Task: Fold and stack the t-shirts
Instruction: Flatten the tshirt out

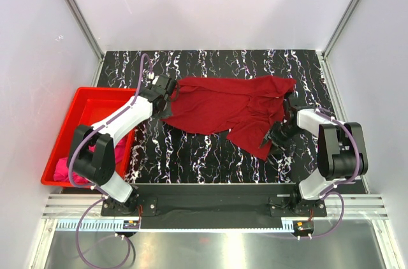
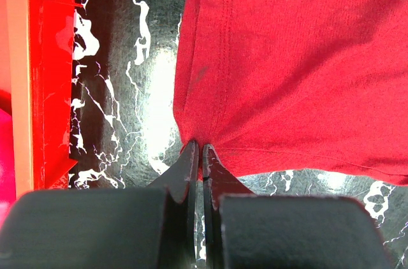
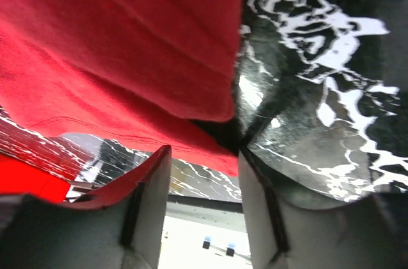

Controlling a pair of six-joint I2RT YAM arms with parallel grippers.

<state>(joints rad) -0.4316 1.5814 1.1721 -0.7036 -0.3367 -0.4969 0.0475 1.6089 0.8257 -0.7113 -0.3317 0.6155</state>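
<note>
From above, the dark crimson t-shirt point(image 1: 229, 106) lies spread and rumpled across the middle of the black marbled worktop point(image 1: 191, 160). The left hand point(image 1: 171, 94) sits at its left edge and the right hand point(image 1: 278, 132) at its right, where a corner droops. The magenta pink t-shirt point(image 1: 64, 168) lies bunched in the red bin point(image 1: 64, 122) at the left.

In the left wrist view, the left hand point(image 2: 199, 148) is closed tight, pinching a small gather of the crimson t-shirt's point(image 2: 293, 58) edge. The bin's wall point(image 2: 51, 58) stands just beside it.

In the right wrist view, the right hand point(image 3: 203, 154) stands partly open, and the crimson t-shirt's point(image 3: 127, 46) hem hangs across its fingertips, unclamped.
</note>
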